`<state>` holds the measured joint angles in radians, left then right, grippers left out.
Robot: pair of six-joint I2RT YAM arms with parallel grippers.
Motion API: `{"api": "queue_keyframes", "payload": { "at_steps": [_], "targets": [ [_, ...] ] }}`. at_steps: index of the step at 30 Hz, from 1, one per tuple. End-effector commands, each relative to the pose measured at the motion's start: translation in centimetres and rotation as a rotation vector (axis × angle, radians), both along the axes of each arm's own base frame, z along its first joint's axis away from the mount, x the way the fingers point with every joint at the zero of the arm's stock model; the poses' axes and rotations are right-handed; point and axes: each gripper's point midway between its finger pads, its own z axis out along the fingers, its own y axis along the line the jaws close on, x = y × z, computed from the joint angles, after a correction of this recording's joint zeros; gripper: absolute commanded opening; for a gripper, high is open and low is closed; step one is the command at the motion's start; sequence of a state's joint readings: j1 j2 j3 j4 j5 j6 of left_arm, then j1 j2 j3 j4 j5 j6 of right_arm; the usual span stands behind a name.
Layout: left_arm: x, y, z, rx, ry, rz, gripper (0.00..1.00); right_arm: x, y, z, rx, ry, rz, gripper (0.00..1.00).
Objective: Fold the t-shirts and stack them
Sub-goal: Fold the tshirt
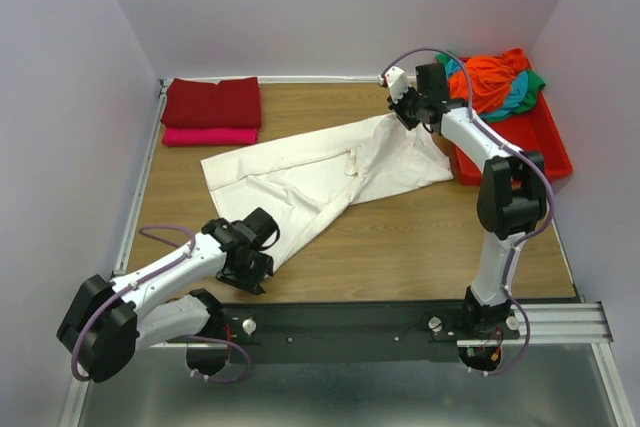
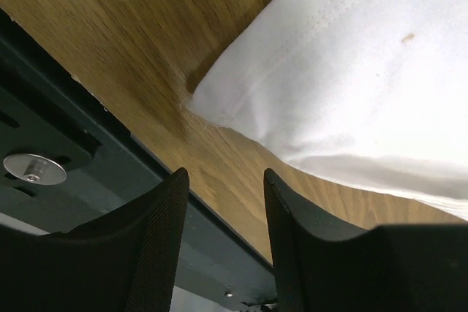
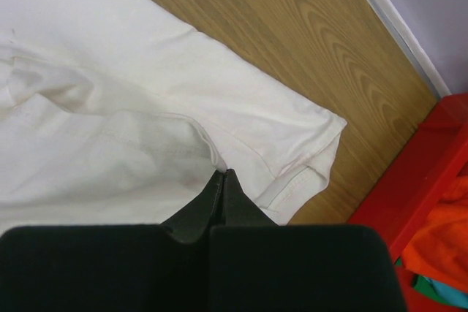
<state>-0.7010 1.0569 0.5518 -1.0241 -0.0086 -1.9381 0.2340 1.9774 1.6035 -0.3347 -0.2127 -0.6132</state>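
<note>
The cream-white t-shirt (image 1: 320, 172) is soft matt cloth with stitched hems, and the table (image 1: 420, 237) is smooth wood-grain with a faint sheen. At two o'clock, the red tray (image 1: 548, 142) is glossy hard plastic. The left gripper (image 2: 224, 177) has matt black, finely textured fingers (image 2: 153, 253), near a dark painted metal rail (image 2: 44, 107) with a shiny bolt (image 2: 33, 169).

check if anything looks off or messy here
The cream-white shirt lies diagonally across the table, rumpled and unevenly folded. The left wrist view shows a small brown speck on it. Heaped shirts hang over the rim of the red tray.
</note>
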Motion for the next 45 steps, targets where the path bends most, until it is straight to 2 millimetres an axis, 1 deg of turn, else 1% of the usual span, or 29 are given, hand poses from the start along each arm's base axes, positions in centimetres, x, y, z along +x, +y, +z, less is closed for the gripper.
{"api": "queue_keyframes", "payload": {
  "at_steps": [1, 6, 9, 12, 15, 18, 22, 23, 24, 28, 29, 30, 32, 33, 35, 36, 37, 40, 43, 45],
  "targets": [
    [0.8, 1.2, 0.1, 0.046, -0.044, 0.164, 0.53, -0.4, 0.0, 2.2, 0.022, -0.046, 0.022, 0.01],
    [1.5, 1.5, 0.4, 0.049, -0.068, 0.207, 0.54, -0.6, 0.0, 2.3, 0.028, -0.046, 0.025, 0.01],
    [2.6, 1.5, 0.4, 0.060, -0.095, 0.217, 0.54, -0.7, 0.0, 2.3, 0.029, -0.044, 0.027, 0.01],
    [3.8, 2.1, 0.3, 0.099, -0.101, 0.212, 0.54, -0.9, -0.3, 2.2, 0.023, -0.043, 0.023, 0.01],
    [4.0, 2.4, -0.3, 0.131, -0.079, 0.177, 0.54, -0.9, -0.4, 2.3, 0.018, -0.045, 0.019, 0.01],
    [4.2, 2.1, -0.8, 0.127, -0.065, 0.164, 0.54, -0.9, -0.3, 2.3, 0.023, -0.044, 0.018, 0.01],
    [4.1, 1.8, -1.2, 0.124, -0.049, 0.145, 0.52, -0.9, -0.2, 2.9, 0.037, -0.051, 0.019, 0.01],
    [4.1, 1.9, -1.3, 0.126, -0.046, 0.144, 0.50, -0.9, -0.2, 3.0, 0.036, -0.053, 0.018, 0.01],
    [4.0, 1.9, -1.4, 0.129, -0.041, 0.142, 0.44, -0.8, -0.2, 3.2, 0.037, -0.057, 0.018, 0.01],
    [3.9, 1.9, -1.5, 0.127, -0.038, 0.136, 0.28, -0.8, -0.2, 3.4, 0.040, -0.061, 0.014, 0.01],
    [4.2, 1.8, -1.1, 0.123, -0.053, 0.137, 0.25, -0.8, -0.2, 3.4, 0.040, -0.061, 0.014, 0.01],
    [4.0, 2.0, -1.1, 0.131, -0.048, 0.138, 0.24, -0.8, -0.2, 3.4, 0.039, -0.060, 0.015, 0.01],
    [4.3, 2.3, -0.3, 0.143, -0.070, 0.139, 0.22, -0.9, -0.2, 3.5, 0.039, -0.061, 0.015, 0.01],
    [4.8, 2.2, 0.5, 0.133, -0.095, 0.142, 0.22, -0.9, -0.2, 3.5, 0.039, -0.061, 0.015, 0.01],
    [5.0, 2.7, 1.2, 0.150, -0.120, 0.146, 0.20, -0.8, -0.3, 3.7, 0.041, -0.066, 0.015, 0.01],
    [5.4, 2.5, 2.1, 0.137, -0.147, 0.154, 0.20, -0.8, -0.2, 3.9, 0.043, -0.070, 0.018, 0.01],
    [5.7, 2.8, 2.4, 0.148, -0.166, 0.161, 0.17, -0.8, -0.2, 4.0, 0.043, -0.071, 0.018, 0.01],
    [6.9, 2.9, 3.8, 0.126, -0.233, 0.181, 0.14, -0.4, -0.1, 4.9, 0.051, -0.090, 0.013, 0.01],
    [8.1, 3.6, 4.7, 0.128, -0.266, 0.186, 0.13, -0.1, 0.0, 5.7, 0.062, -0.104, 0.009, 0.01],
    [9.2, 4.6, 5.3, 0.146, -0.282, 0.212, 0.13, 0.2, 0.0, 6.2, 0.066, -0.115, 0.003, 0.01]
  ]
}}
